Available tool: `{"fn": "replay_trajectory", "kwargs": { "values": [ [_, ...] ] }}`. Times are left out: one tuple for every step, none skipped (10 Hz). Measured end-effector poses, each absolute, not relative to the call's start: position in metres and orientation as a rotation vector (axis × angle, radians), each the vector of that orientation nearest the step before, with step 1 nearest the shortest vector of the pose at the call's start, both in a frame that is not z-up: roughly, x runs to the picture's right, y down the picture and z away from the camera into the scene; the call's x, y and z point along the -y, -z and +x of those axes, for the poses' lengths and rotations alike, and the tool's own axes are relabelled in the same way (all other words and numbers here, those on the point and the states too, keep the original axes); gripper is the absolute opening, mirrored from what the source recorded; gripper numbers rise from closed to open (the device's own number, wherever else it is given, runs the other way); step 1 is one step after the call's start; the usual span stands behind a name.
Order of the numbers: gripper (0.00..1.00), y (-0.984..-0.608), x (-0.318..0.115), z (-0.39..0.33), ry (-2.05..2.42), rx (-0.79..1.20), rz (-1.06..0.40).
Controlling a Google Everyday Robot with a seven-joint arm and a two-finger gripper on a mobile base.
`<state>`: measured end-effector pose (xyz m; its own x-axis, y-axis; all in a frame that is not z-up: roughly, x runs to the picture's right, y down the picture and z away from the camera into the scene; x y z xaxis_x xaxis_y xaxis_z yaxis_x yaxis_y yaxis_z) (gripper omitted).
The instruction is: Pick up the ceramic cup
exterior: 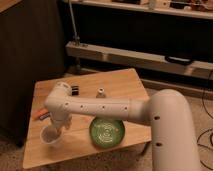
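The cup (50, 136) sits near the front-left corner of the wooden tabletop (125, 82), its wide pale rim facing up. The end effector (59, 126) comes down right at the cup's back-right rim, touching or overlapping it from this angle. Whether it has the cup in its grip cannot be made out, since the wrist hides that part.

Just right of the cup, near the front edge, lies the round green dish (107, 132) with a light pattern in its middle; the white arm (100, 107) passes over its far rim. The arm runs leftward from a large white segment at the lower right, across the tabletop, and bends downward at the wrist above the cup.

Left of the wrist, an orange item (39, 114) lies close to the left edge. Farther back, a small dark object (75, 89) rests beside the arm's elbow, and a small whitish bottle (100, 92) stands upright near the middle. Beyond the tabletop, a low shelf (135, 57) runs along the dark background.
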<state>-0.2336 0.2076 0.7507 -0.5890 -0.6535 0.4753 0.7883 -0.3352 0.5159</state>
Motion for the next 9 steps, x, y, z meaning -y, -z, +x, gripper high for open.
{"fn": "replay_trajectory", "kwargs": {
  "values": [
    [0.34,-0.749,-0.212,-0.235,2.020,0.918,-0.236],
    [0.23,-0.744,-0.213,-0.236,2.023,0.925,-0.234],
    [0.13,-0.737,-0.213,-0.235,2.025,0.931,-0.233],
    [0.04,-0.724,-0.208,-0.232,2.023,0.939,-0.223],
    [0.00,-0.708,-0.200,-0.227,2.018,0.946,-0.212],
    [0.00,-0.695,-0.193,-0.222,2.017,0.951,-0.202],
    [0.00,-0.672,-0.178,-0.212,2.010,0.962,-0.188],
    [0.00,-0.655,-0.164,-0.204,1.999,0.966,-0.178],
    [0.00,-0.645,-0.155,-0.197,1.987,0.967,-0.169]
  ]
}}
